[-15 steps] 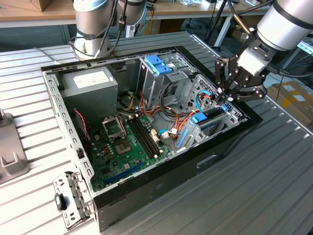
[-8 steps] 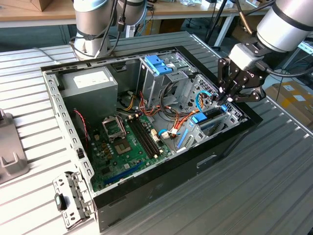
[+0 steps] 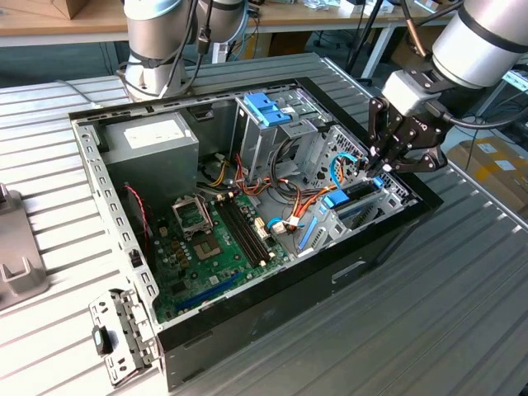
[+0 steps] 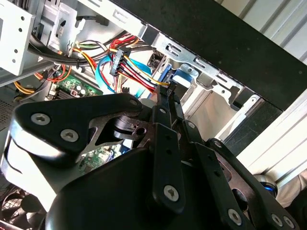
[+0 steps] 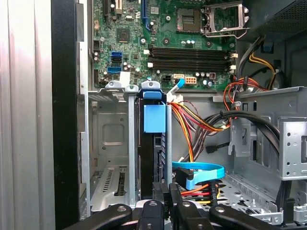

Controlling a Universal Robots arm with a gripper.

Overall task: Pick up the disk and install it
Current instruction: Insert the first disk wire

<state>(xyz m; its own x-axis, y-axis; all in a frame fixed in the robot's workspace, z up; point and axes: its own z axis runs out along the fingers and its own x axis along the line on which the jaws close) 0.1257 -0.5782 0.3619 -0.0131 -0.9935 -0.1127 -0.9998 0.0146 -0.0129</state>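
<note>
1. Exterior view: the gripper reaches into the open computer case at the drive cage on the exterior view's right, where the disk, in its light blue carrier, sits on edge.

2. Second wrist view: the gripper's fingers are drawn together, tips near a blue part beside bundled cables; what they pinch cannot be told.

3. First wrist view: the disk stands in a cage slot, seemingly close to seated, below the motherboard.
</note>
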